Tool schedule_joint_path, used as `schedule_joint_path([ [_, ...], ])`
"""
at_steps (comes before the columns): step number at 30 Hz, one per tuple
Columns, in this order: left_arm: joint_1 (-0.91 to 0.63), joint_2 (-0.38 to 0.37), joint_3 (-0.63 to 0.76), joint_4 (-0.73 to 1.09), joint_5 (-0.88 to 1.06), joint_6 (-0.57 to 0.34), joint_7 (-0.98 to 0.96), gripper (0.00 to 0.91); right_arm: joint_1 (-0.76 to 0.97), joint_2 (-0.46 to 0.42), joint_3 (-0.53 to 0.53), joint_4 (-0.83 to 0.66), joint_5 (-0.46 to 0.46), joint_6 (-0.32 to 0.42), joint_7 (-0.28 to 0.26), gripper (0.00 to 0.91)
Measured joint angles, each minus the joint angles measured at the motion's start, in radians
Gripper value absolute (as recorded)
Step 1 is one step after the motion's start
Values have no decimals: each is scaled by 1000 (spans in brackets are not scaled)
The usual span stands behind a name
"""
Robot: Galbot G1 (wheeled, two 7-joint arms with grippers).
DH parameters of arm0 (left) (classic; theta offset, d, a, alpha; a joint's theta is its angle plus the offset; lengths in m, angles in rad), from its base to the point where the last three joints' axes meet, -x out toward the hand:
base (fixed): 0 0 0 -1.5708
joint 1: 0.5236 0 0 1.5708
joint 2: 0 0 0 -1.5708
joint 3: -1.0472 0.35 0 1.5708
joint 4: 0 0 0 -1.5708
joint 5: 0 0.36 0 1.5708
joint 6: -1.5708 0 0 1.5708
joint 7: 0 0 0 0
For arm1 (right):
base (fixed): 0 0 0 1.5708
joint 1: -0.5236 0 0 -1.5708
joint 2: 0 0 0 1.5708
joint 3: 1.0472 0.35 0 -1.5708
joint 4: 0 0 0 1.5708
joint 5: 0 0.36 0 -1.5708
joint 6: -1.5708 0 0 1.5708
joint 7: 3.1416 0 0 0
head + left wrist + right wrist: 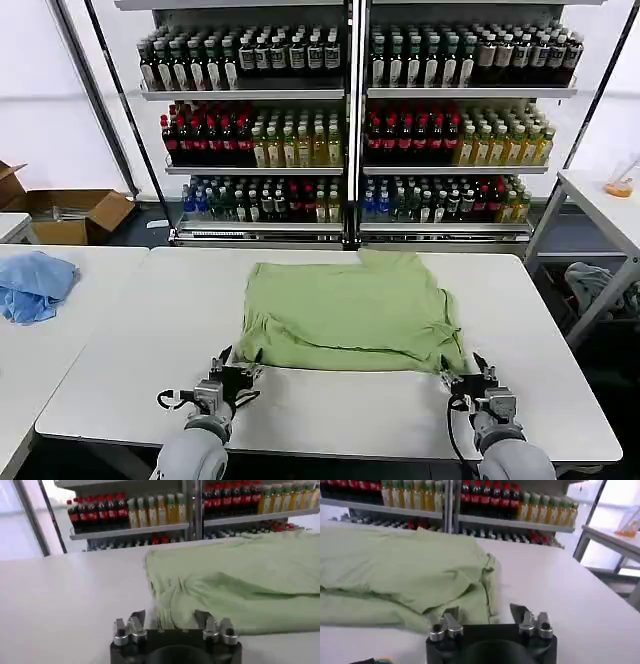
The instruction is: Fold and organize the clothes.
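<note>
One light green short-sleeved polo shirt of soft fabric (350, 312) is lying spread on the white rectangular table (320, 410), partly folded, with its near hem toward the robot. The head view is taking in the whole garment, a crumpled light blue cloth bundle (32, 284) sitting on a second white table (40, 340) to the left, an open brown cardboard box (70, 212) on the floor, and the tall metal shelving rack of bottled drinks (350, 120) behind. The wrist views are showing fabric detail instead: the left wrist view is showing the shirt's near-left corner bunching between the fingers, and the right wrist view is showing folded layers at the near-right corner.

Both arms are reaching forward low over the table's near edge. The left gripper (232, 372) is sitting at the shirt's near-left corner, its two fingers parted with the hem lying between them. The right gripper (470, 374) is sitting at the near-right corner, fingers likewise spread, one finger touching the fabric edge. Neither is closing on the cloth.
</note>
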Motion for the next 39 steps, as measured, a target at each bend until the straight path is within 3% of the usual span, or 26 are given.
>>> schedule_joint_path([
  [16,36,2,-25,-26,-46,3,26,20,-76,-4,18,58,-2,-3,3,0],
  [30,252,14,-88,-239,-46,0,30,20,-308,-59,70,248,-46,-3,19,0],
  [31,273,14,-94,-257,-44,-2,30,20,-329,-63,76,264,-50,-6,20,191],
  [32,296,14,-99,-277,-41,-4,30,20,-348,-67,82,278,-54,-9,20,836],
  [33,318,14,-102,-294,-38,-6,32,373,-366,-71,87,292,-58,-13,19,907],
  [34,340,14,-106,-310,-34,-8,33,907,-386,-75,94,308,-63,-16,17,907],
  [39,432,24,-133,-381,-14,0,37,907,-460,-97,130,378,-76,-16,23,907],
])
